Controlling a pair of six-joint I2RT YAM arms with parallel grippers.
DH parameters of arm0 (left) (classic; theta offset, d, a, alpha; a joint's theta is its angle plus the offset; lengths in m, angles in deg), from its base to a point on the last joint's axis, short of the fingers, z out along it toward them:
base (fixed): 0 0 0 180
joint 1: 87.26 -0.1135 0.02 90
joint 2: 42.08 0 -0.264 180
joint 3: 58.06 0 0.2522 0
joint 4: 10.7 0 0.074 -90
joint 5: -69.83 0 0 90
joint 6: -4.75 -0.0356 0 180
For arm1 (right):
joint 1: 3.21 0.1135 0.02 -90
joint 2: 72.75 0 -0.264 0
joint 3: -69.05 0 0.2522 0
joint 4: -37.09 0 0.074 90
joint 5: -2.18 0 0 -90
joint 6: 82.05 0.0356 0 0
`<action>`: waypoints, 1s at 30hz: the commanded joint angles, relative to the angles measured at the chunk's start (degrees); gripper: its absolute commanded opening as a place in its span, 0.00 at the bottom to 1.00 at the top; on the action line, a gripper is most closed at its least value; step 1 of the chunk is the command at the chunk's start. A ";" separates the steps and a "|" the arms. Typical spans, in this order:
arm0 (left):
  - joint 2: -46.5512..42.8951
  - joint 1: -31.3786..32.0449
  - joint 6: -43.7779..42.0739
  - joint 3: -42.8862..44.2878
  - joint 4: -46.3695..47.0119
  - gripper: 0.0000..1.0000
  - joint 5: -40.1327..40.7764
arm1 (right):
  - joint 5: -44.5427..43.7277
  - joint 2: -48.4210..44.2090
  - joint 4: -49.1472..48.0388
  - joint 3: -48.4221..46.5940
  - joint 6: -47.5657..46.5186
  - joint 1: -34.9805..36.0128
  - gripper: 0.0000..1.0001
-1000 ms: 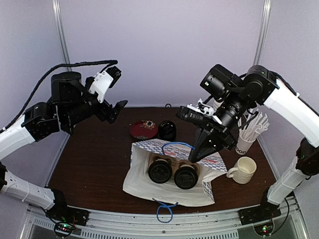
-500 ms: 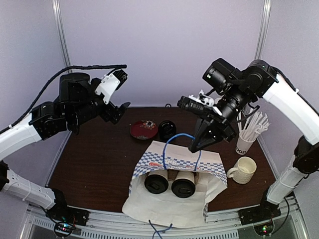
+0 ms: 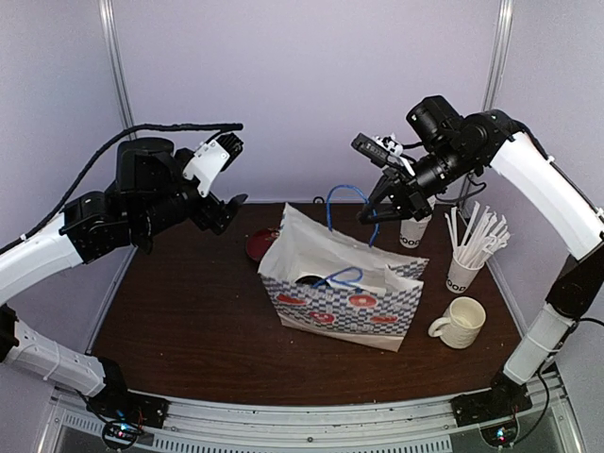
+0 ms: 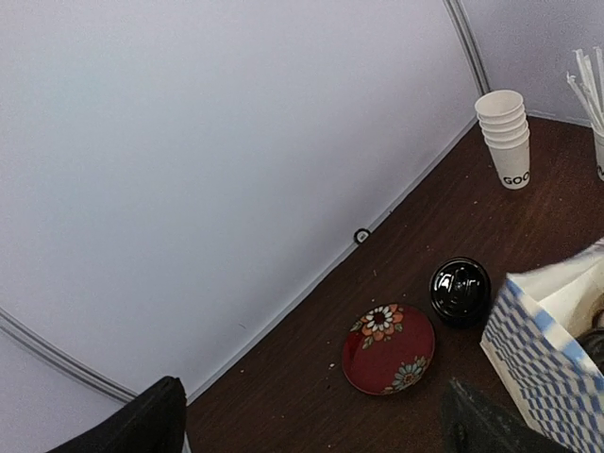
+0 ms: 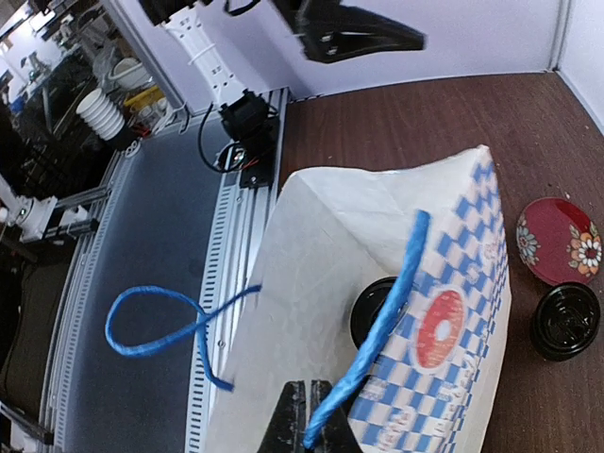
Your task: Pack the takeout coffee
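Brown table (image 3: pixel 170 311); loose black lid (image 4: pixel 461 291), wrist views only.

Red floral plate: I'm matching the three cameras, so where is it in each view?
Top external: red floral plate at back centre, half hidden behind the checked bag.
Left wrist: bottom centre, left of the bag.
Right wrist: right edge, right of the bag.
Shared landmark: the checked bag.
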 commanded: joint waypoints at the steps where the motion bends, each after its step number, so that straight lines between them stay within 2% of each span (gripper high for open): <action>1: -0.18 -0.45 0.50 -0.80 3.02 0.98 -0.97 | -0.58 2.18 -8.84 0.70 6.04 -4.26 0.06; 4: -0.32 -0.50 0.92 -1.66 3.50 0.97 -1.25 | -3.31 2.75 -12.69 1.09 8.60 -5.67 0.10; 7: -0.41 -0.43 1.11 -2.03 3.42 0.98 -1.66 | -5.22 4.09 -12.12 -0.54 9.00 -7.11 0.18; 10: -0.58 -0.44 1.40 -2.46 3.44 0.97 -2.38 | -5.27 4.62 -9.64 -2.82 7.66 -8.62 0.32; 14: 0.08 -0.66 2.55 -2.04 2.88 0.98 -4.82 | -7.54 3.20 -6.68 -4.23 5.17 -9.63 0.58; 16: 1.30 -0.79 3.91 -0.42 1.49 0.97 -5.81 | -9.02 2.24 -4.30 -4.88 3.13 -9.90 0.71; 18: 2.95 -0.95 5.85 3.05 -0.48 0.98 -5.91 | -10.13 1.33 -0.50 -5.71 0.40 -10.16 0.79; 21: 5.88 -1.09 8.90 9.15 -4.64 0.98 -4.03 | -12.90 -0.62 4.64 -5.70 -2.50 -11.32 0.87; 24: 8.66 -1.84 12.04 13.38 -7.07 0.98 1.56 | -15.78 -3.82 4.89 -2.30 -2.30 -14.43 0.92; 25: 9.17 -2.66 13.75 13.71 -7.43 0.98 3.05 | -16.13 -5.00 4.44 -0.76 -2.04 -15.89 0.96; 27: 8.56 -5.03 19.96 12.07 -6.94 0.98 6.27 | -17.30 -7.89 1.78 2.82 -0.03 -18.84 0.99; 30: 7.43 -9.71 25.79 9.28 -7.19 0.98 1.86 | -19.63 -14.52 -6.61 10.85 4.87 -23.54 0.99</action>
